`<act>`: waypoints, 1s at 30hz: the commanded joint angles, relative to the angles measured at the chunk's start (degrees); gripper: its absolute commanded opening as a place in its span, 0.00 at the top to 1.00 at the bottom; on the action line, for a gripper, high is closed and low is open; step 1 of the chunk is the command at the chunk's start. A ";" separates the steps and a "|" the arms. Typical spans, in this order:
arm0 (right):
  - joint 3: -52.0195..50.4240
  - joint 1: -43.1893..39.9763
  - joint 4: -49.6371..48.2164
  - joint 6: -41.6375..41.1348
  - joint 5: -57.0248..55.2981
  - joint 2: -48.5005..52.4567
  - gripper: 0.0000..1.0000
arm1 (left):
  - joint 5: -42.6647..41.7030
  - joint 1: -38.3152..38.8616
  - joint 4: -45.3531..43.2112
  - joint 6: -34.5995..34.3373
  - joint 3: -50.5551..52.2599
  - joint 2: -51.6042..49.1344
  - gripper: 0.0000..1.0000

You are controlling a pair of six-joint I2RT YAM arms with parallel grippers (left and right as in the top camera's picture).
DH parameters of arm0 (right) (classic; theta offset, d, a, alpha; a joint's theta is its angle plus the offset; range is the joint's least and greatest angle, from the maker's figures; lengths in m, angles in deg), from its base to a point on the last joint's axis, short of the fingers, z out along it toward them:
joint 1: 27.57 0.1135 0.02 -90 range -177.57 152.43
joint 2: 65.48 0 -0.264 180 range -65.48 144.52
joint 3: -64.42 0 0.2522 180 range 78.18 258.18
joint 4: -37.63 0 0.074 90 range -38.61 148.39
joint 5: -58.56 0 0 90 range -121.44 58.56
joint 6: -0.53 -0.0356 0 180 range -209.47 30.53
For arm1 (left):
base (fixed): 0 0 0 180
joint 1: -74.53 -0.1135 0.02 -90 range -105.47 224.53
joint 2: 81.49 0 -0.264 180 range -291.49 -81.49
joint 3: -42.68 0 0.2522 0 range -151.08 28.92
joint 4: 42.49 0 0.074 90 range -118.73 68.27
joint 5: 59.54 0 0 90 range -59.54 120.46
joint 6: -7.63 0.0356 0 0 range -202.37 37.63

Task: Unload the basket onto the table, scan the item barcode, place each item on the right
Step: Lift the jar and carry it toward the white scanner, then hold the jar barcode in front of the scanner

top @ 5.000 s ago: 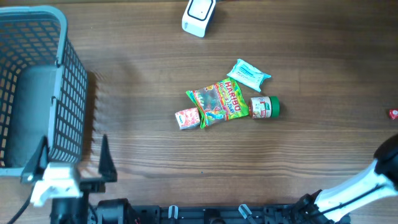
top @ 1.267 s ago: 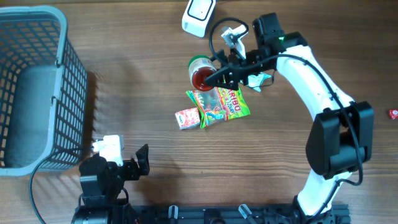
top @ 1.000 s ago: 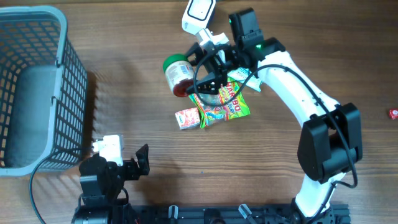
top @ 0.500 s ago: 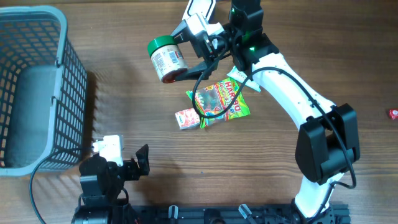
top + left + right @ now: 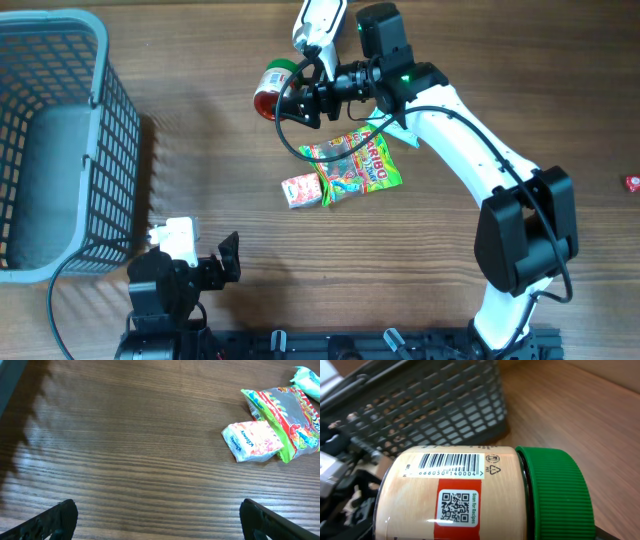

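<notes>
- Two arms work at the wooden worktop (image 5: 480, 60), and only the right one reaches out over it, towards the far edge.
- The right fingers (image 5: 296, 93) stand fairly wide and are clamped around a jar (image 5: 268, 90), which is held clear of the worktop.
- The jar lies tilted on its side, its green lid (image 5: 281, 69) towards the far edge and its red base nearer the robot.
- It sits just beside the near end of the white scanner (image 5: 318, 20), apart from it.
- In the right wrist view, the label's barcode (image 5: 450, 464) and a QR code (image 5: 457, 505) face that camera, with the grey basket (image 5: 435, 405) behind.
- The left fingers (image 5: 159, 522) are spread as wide as they go, with nothing between them, low over bare wood near the robot's base.
- A Haribo bag (image 5: 352, 165) lies flat mid-worktop, touching a small pink and white packet (image 5: 301, 189) at its left.
- A pale blue pack (image 5: 307, 377) lies beyond the bag, largely hidden under the right arm in the overhead view.
- A small red thing (image 5: 631, 182) lies at the right edge, too small to tell what it is.
</notes>
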 commanded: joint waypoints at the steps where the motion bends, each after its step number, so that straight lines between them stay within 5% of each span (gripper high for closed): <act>1: 0.76 0.11 -0.28 -7.80 2.75 -0.20 0.32 | -0.68 -0.37 -0.11 -0.52 -0.02 0.15 0.00; 11: 0.76 0.00 -12.57 -52.28 6.99 2.01 0.32 | -0.68 -0.37 -0.11 -0.52 -0.02 0.15 0.00; 20: 0.76 -4.02 -69.40 -103.97 8.87 19.08 0.32 | -0.68 -0.37 -0.11 -0.52 -0.02 0.15 0.00; 30: 0.79 -6.99 -67.34 -116.50 -2.27 23.37 0.27 | -0.68 -0.37 -0.13 -0.52 -0.02 0.15 0.00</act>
